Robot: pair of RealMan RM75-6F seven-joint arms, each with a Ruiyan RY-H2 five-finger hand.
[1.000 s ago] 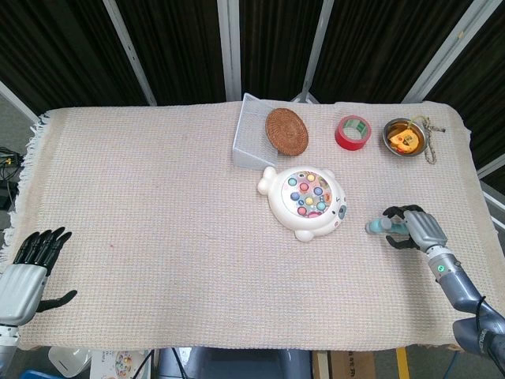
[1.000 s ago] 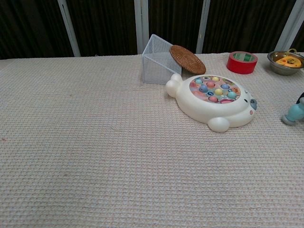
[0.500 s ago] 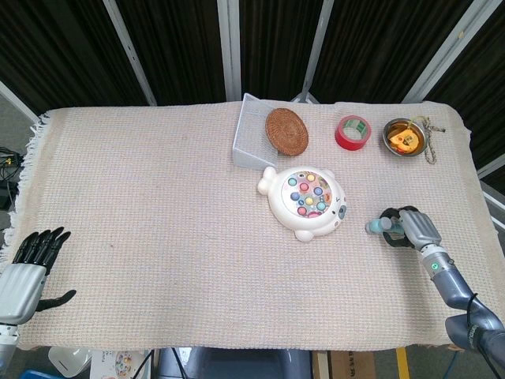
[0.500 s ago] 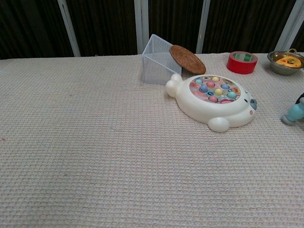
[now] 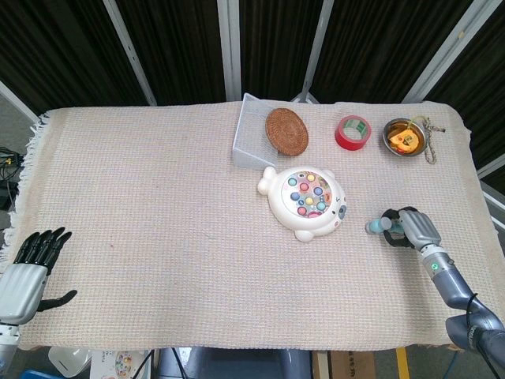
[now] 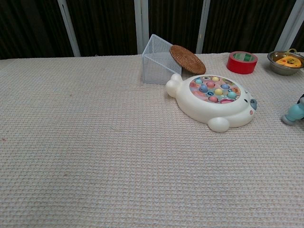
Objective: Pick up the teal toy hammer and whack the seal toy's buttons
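The white seal toy [image 5: 306,201] with coloured buttons lies right of the table's middle; the chest view shows the seal toy [image 6: 213,101] too. The teal toy hammer [image 5: 379,227] lies on the cloth to the seal's right, with its head end poking out toward the seal. My right hand [image 5: 413,228] has its fingers curled around the hammer's handle, low on the table. In the chest view only the hammer's [image 6: 294,113] end shows at the right edge. My left hand [image 5: 28,270] rests with fingers apart at the table's near left corner, holding nothing.
Behind the seal a clear wire box [image 5: 254,136] leans with a round woven coaster [image 5: 286,130] on it. A red tape roll [image 5: 353,132] and a metal bowl [image 5: 404,137] with a yellow item sit at the back right. The table's right edge is close to my right hand.
My right hand has edged slightly toward the seal while staying on the hammer. The left hand and the seal toy have not moved.
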